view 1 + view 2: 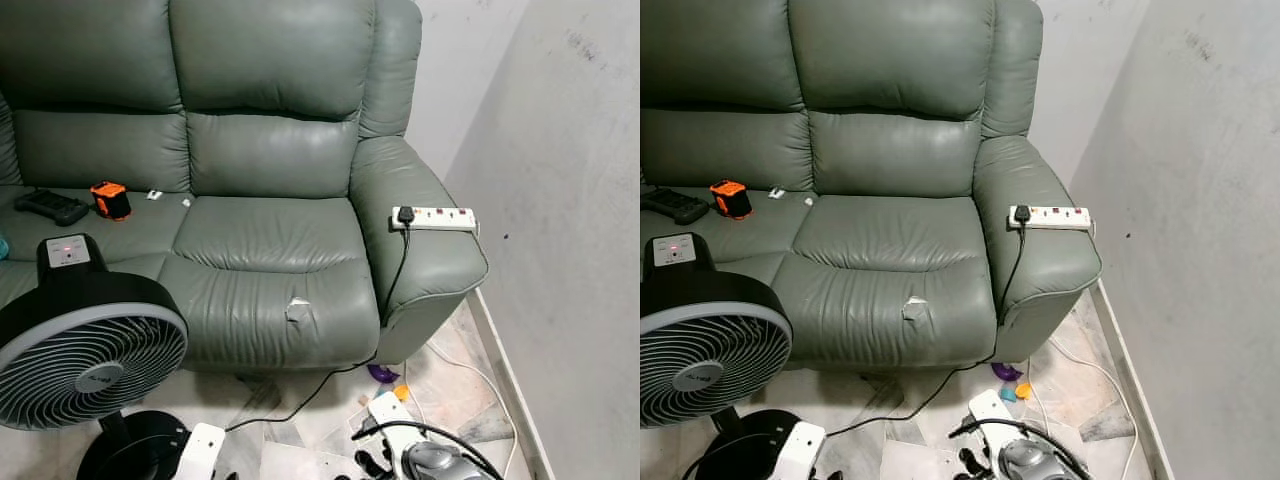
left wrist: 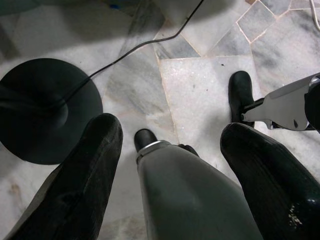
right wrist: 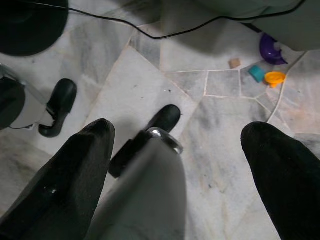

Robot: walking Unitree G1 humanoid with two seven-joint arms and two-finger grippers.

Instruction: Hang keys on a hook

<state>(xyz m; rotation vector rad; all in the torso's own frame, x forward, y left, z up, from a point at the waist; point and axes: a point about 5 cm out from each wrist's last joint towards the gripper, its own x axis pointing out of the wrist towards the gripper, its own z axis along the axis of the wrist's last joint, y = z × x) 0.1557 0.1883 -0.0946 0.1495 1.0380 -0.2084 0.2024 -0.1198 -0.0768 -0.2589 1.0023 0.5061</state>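
Observation:
Both arms hang low over the marble floor. In the left wrist view my left gripper is open, its two black fingers spread wide with nothing held and my own grey leg below the gap. My right gripper is open too and empty, its fingers apart above the tiles. In the left eye view the right arm and left arm show at the bottom edge.
A green leather sofa stands ahead, with a white power strip on its right armrest and a black cord trailing to the floor. A black fan stands front left. Small plastic toys lie by the sofa's front right corner.

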